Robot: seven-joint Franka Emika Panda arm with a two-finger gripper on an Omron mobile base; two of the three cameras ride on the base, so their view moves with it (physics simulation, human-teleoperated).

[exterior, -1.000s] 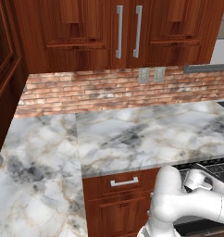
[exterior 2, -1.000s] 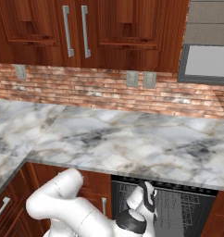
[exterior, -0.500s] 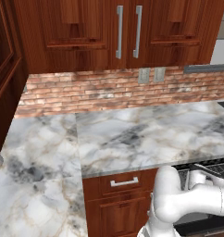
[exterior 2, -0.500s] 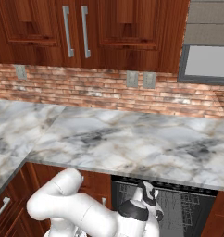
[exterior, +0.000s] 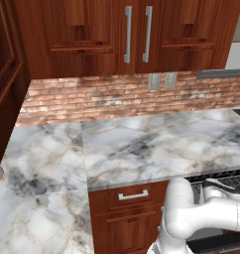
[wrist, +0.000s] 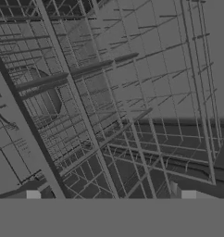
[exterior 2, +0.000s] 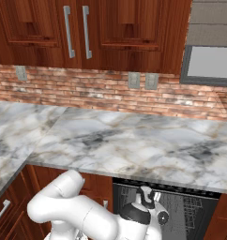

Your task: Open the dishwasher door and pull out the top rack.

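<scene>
Here the claw gapes wide before the top rack; closing between rods could miss any wire.

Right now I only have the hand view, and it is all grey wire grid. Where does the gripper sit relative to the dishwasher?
Observer: In the right base view, the gripper hangs at the dishwasher's mouth, just under the marble counter edge.
Operator: Is the front uncovered?
Observer: Yes. The top rack is seen straight through the opening, with no black panel across it.
Operator: What is beside the opening?
Observer: In the left base view, a reddish-brown drawer front with a small silver handle sits to its left.
</scene>
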